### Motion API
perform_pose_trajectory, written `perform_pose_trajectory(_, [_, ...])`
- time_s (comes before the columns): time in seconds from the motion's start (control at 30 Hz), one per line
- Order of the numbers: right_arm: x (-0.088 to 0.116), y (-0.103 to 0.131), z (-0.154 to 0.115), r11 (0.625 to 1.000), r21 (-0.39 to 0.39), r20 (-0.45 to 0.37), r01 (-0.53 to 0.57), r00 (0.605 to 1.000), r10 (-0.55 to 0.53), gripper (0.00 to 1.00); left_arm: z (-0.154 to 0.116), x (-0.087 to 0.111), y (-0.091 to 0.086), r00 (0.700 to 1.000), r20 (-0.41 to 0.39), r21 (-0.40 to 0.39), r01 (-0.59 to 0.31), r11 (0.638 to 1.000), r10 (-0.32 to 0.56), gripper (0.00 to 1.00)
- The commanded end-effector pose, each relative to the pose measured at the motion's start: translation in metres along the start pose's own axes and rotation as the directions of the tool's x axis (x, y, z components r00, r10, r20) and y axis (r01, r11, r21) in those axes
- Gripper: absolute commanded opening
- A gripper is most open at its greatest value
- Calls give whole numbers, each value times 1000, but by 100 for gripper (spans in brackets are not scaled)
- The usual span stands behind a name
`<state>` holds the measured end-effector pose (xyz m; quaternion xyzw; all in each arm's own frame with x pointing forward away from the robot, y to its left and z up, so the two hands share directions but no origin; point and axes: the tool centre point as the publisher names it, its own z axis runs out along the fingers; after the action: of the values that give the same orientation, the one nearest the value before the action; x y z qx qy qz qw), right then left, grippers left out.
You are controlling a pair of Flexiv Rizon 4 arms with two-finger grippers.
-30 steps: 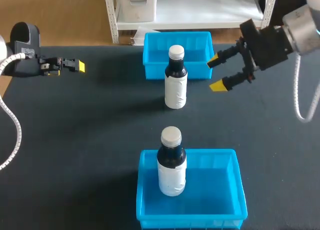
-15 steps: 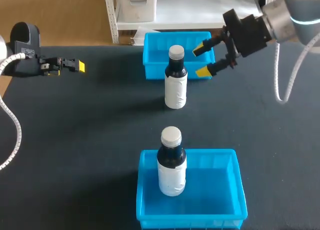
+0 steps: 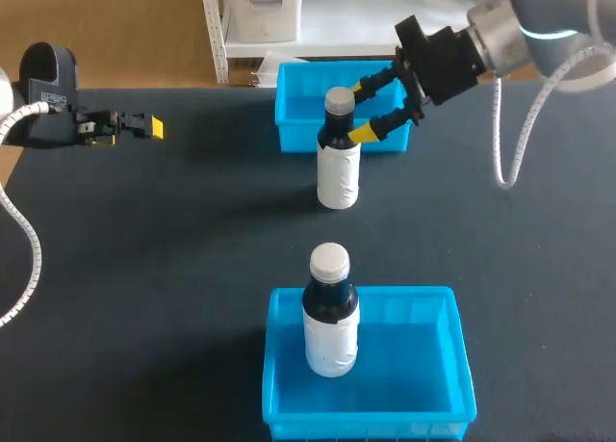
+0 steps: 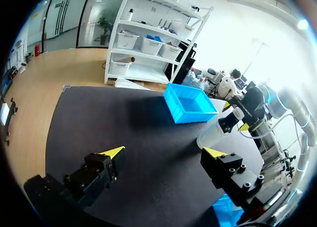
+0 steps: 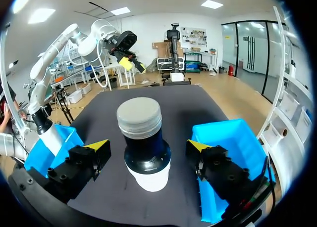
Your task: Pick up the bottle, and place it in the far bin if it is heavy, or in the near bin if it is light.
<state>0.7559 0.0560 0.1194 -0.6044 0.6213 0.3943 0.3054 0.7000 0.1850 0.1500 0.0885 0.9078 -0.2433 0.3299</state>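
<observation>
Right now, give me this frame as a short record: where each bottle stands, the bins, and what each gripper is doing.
table bottle: upright on the black table, just in front of the far bin
second bottle: upright inside the near bin
right gripper: open, straddling the table bottle's neck without touching it
left gripper: open, holding nothing, over the table's left side, away from both bottles
task stage: table bottle not yet grasped
</observation>
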Motion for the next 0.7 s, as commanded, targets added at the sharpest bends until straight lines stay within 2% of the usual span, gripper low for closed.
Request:
perform_pose_trajectory(0.03, [-2, -5, 8, 1000, -21, 2, -2, 1000, 3, 100, 0, 0, 0, 1000, 0, 0, 0, 1000, 0, 100])
perform_pose_trajectory(0.37, [-6, 1, 18, 999, -41, 10, 1, 1000, -1, 100, 0, 0, 0, 1000, 0, 0, 0, 1000, 0, 100])
perform_pose_trajectory(0.43, [-7, 2, 19, 999, -42, 11, 1, 1000, 0, 91, 0, 0, 0, 1000, 0, 0, 0, 1000, 0, 100])
perform_pose_trajectory(0.5, [-7, 3, 20, 999, -42, 15, 0, 1000, 0, 75, 0, 0, 0, 1000, 0, 0, 0, 1000, 0, 100])
perform_pose_trajectory(0.57, [-8, 3, 20, 999, -43, 16, -1, 1000, 2, 69, 0, 0, 0, 1000, 0, 0, 0, 1000, 0, 100])
perform_pose_trajectory(0.67, [-8, 4, 21, 999, -43, 17, 0, 1000, 0, 67, 0, 0, 0, 1000, 0, 0, 0, 1000, 0, 100])
perform_pose_trajectory(0.7, [-8, 4, 21, 999, -43, 17, 1, 1000, 0, 62, 0, 0, 0, 1000, 0, 0, 0, 1000, 0, 100])
